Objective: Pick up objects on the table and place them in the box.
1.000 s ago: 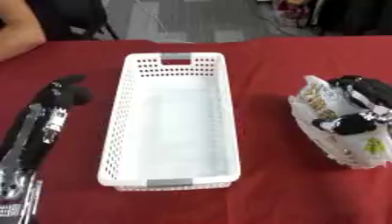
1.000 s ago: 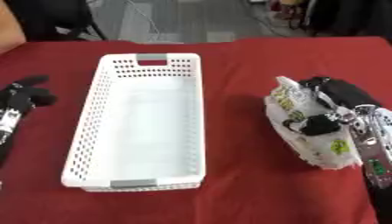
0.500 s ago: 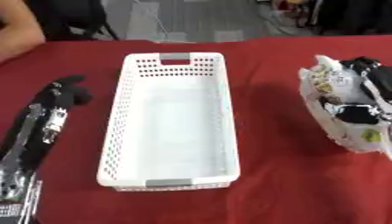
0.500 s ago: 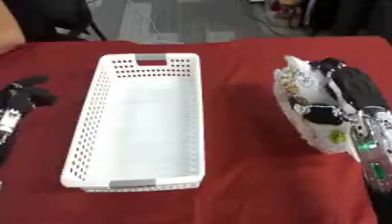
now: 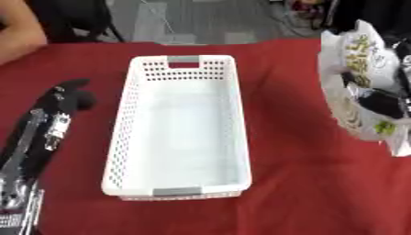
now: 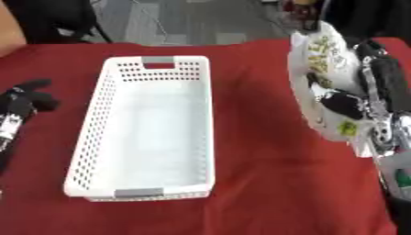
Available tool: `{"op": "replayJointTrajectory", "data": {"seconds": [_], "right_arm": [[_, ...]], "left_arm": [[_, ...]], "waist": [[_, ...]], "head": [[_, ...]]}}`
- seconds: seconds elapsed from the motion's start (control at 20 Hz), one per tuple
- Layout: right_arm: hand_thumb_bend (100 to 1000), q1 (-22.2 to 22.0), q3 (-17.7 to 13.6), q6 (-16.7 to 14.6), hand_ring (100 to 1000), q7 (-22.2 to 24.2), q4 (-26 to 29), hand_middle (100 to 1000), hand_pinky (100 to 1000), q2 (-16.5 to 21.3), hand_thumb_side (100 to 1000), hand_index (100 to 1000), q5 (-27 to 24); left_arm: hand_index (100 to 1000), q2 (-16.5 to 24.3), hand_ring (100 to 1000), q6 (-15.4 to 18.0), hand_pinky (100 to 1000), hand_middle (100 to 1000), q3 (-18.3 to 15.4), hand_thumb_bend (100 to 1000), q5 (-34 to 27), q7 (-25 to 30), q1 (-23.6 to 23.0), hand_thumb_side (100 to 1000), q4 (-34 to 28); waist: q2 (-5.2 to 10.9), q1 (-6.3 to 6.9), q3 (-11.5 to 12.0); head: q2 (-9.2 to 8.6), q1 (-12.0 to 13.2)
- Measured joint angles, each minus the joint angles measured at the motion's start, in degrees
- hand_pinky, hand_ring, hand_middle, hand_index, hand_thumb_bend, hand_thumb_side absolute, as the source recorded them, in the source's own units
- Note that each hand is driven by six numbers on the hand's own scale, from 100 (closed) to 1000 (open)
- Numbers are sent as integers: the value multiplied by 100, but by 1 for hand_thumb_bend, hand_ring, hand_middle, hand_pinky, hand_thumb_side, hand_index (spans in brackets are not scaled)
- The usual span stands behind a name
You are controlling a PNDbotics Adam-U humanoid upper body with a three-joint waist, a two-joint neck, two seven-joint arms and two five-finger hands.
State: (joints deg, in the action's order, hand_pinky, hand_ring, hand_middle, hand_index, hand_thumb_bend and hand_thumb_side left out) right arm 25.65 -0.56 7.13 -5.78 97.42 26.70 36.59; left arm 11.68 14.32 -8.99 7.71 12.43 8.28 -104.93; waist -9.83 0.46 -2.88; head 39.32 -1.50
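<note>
While the white snack bag (image 6: 329, 87) with yellow-green print hangs clear of the red tablecloth (image 6: 257, 151) at about three o'clock, the right hand (image 6: 365, 98) has its black fingers and thumb curled round the bag's middle, pinching the crinkled film. The bag stands nearly upright, its top toward one o'clock, well apart from the white perforated basket (image 5: 180, 133), which lies lengthwise at the centre with nothing inside it.

Judging from this, the pick is done and the carry is in hand. The next move calls for swinging the bag toward nine o'clock until it sits above the basket's open top, lowering it between the long walls, and only then releasing; letting go too early could drop it on the rim or the cloth.

The right forearm comes in from five o'clock, wrist raised. The left hand (image 5: 72, 94) rests on the cloth at nine o'clock, fingers extended and holding nothing, just beside the basket's left wall.
</note>
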Motion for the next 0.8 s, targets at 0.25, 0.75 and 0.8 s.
{"op": "replayJointTrajectory", "data": {"seconds": [0.25,0.75,0.8], "right_arm": [[100,608,221,-243,100,-454,652,100,100,295,100,258,-1382],[100,1756,954,-959,100,79,812,107,100,704,160,275,-2100],[100,1871,1049,-1014,100,172,768,109,100,704,168,276,-2089]], "left_arm": [[736,0,662,13,741,859,2,100,0,21,-33,852,7],[735,3,663,22,742,860,38,100,0,77,-44,856,35],[735,3,663,22,742,860,40,100,0,78,-43,856,35]], "waist": [[27,-22,15],[40,-99,128],[40,-110,137]], "head": [[0,0],[-3,-5],[-3,-6]]}}
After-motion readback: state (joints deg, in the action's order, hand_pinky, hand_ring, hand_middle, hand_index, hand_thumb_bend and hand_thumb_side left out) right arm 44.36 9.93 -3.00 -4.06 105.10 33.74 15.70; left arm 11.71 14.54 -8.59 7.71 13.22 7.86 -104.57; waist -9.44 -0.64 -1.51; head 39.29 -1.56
